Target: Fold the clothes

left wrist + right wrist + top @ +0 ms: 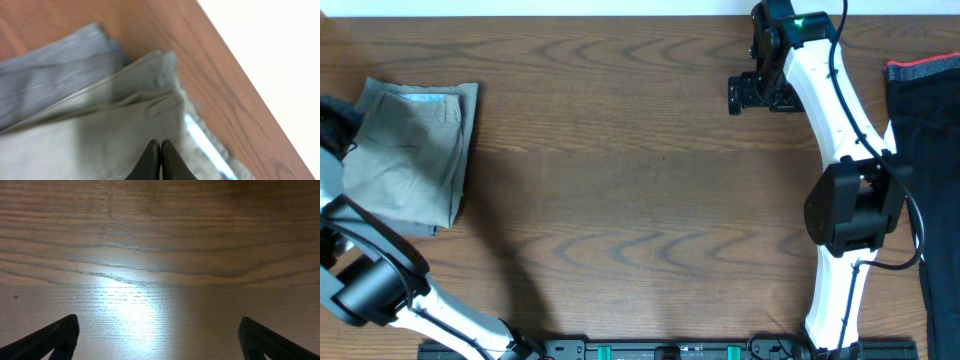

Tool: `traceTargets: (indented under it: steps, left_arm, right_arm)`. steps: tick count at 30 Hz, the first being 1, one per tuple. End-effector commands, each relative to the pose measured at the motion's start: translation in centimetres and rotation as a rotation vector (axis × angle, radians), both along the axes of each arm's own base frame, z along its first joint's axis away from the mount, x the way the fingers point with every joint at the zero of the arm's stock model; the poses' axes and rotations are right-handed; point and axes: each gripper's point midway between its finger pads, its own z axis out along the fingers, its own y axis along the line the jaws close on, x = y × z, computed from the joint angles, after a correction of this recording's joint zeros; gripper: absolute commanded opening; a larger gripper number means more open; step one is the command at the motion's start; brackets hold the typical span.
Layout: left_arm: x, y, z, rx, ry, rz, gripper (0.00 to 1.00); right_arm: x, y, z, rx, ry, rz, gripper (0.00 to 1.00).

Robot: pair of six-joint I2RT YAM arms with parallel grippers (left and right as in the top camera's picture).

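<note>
The pale khaki-green clothes (412, 150) lie folded into a compact stack at the table's far left. In the left wrist view the clothes (95, 125) fill most of the picture, showing layered edges and a white label strip (207, 145). My left gripper (160, 146) hovers over that stack, shut, its tips pressed together with no cloth between them; overhead only its dark body (336, 128) shows at the stack's left edge. My right gripper (752, 93) is far off at the back right, open over bare wood, one finger (62, 335) at each side of its view.
A dark garment (932, 170) with a red waistband (923, 68) lies along the right edge, partly under the right arm (850, 200). The table's edge (235, 75) runs close beside the folded stack, with a white surface (275, 40) beyond.
</note>
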Motion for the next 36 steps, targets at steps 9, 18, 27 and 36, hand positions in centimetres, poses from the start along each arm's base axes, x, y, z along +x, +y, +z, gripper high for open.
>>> traceTargets:
  steps: [9, 18, 27, 36]
  left_arm:
    - [2.1, 1.8, -3.0, 0.085, 0.01, 0.042, 0.06]
    - [1.3, 2.3, -10.2, 0.033, 0.105, 0.033, 0.09]
    - [-0.2, 4.8, -10.2, 0.094, 0.107, 0.029, 0.06]
    - [0.2, 3.6, 4.2, 0.223, -0.094, -0.016, 0.22]
  right_arm:
    - [0.1, -0.4, 0.5, -0.011, -0.008, 0.007, 0.99]
    - [-0.1, -0.5, 0.5, -0.012, 0.003, 0.007, 0.99]
    - [-0.4, -0.5, 0.4, -0.015, 0.014, 0.007, 0.99]
    - [-0.2, -0.5, 0.5, -0.013, 0.005, 0.007, 0.99]
